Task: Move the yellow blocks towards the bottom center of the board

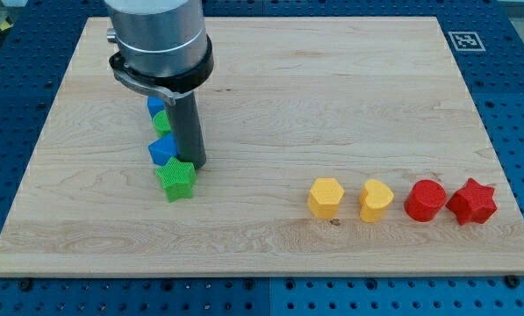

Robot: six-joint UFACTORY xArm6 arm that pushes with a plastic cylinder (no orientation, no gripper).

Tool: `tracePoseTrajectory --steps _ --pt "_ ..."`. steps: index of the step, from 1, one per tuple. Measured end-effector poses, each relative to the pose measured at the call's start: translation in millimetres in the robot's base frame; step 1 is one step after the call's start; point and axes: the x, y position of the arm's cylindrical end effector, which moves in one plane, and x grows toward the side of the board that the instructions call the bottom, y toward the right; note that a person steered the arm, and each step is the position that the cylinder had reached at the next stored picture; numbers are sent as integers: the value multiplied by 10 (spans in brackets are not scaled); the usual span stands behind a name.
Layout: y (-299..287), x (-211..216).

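My arm is a broad silver-grey cylinder ringed by a black band, with a thin grey bracket looping beneath at six o'clock; from it drops a straight dark rod ending at my tip [197, 165]

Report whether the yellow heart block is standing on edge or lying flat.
Lying flat: the yellow heart block shows its heart-shaped face upward, beside the yellow hexagonal block.
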Motion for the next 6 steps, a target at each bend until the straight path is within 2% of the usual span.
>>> tracePoseTrajectory --steps 1,3,5,6 --pt "405 0" --pt "1575 28" --pt "2224 168" --pt "2370 266"
